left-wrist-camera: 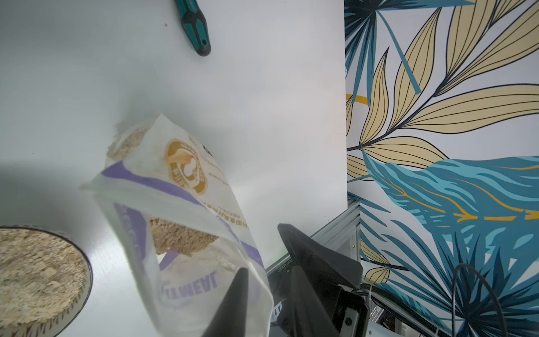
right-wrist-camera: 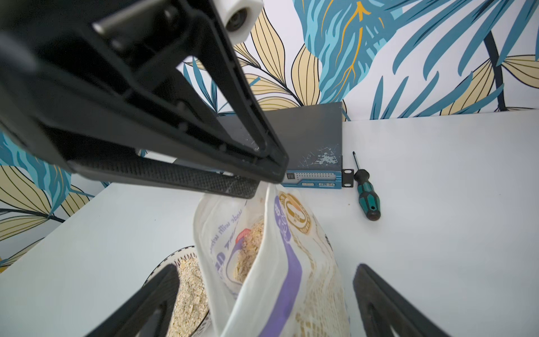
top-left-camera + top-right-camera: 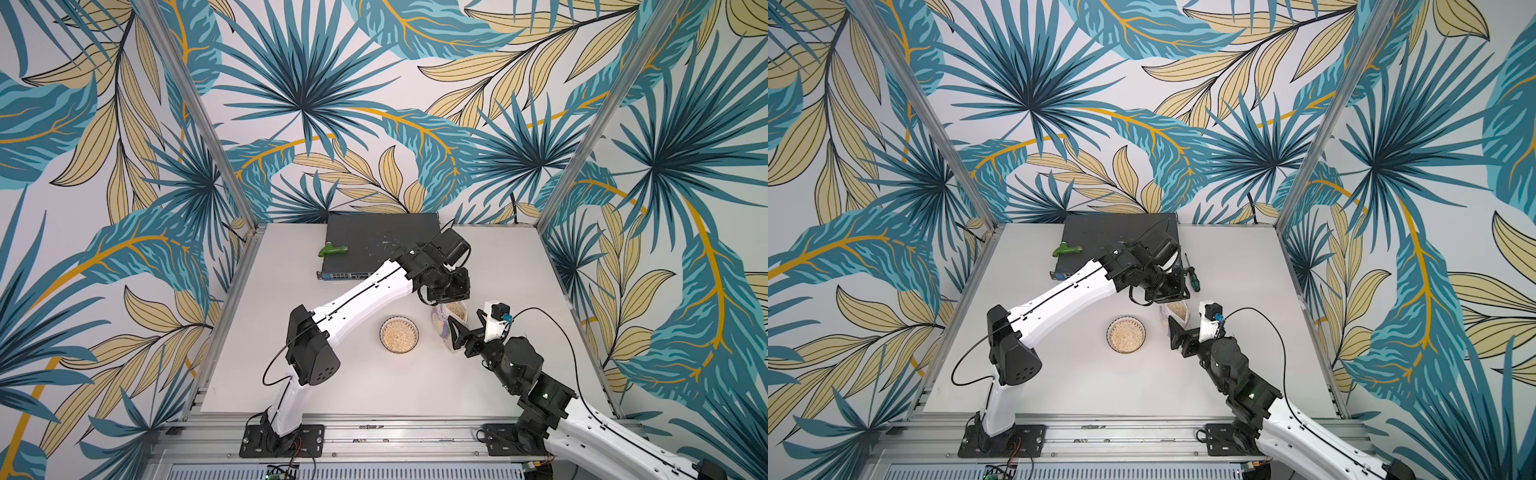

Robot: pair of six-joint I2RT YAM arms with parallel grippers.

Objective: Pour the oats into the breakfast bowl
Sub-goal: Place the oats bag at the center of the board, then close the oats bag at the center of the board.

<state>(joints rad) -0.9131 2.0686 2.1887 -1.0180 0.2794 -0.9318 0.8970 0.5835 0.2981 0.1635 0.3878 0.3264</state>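
The oats point(image 3: 399, 334) fill the bowl point(image 3: 399, 351), with more left in the bag point(image 2: 291, 262) standing on the table point(image 3: 332, 374) just beside it, the pour apparently done; the right pincer point(image 2: 267, 268) straddles the bag, spread wide, while the left pincer point(image 2: 274, 179) meets its top edge, grip impossible to tell.

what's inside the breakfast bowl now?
Breakfast bowl holds a layer of oats nearly to the rim. Lattice shows only along the upper wall; the bottom is covered by flakes.

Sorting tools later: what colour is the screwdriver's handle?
The screwdriver handle is teal with black sections, shown best in the right wrist view.
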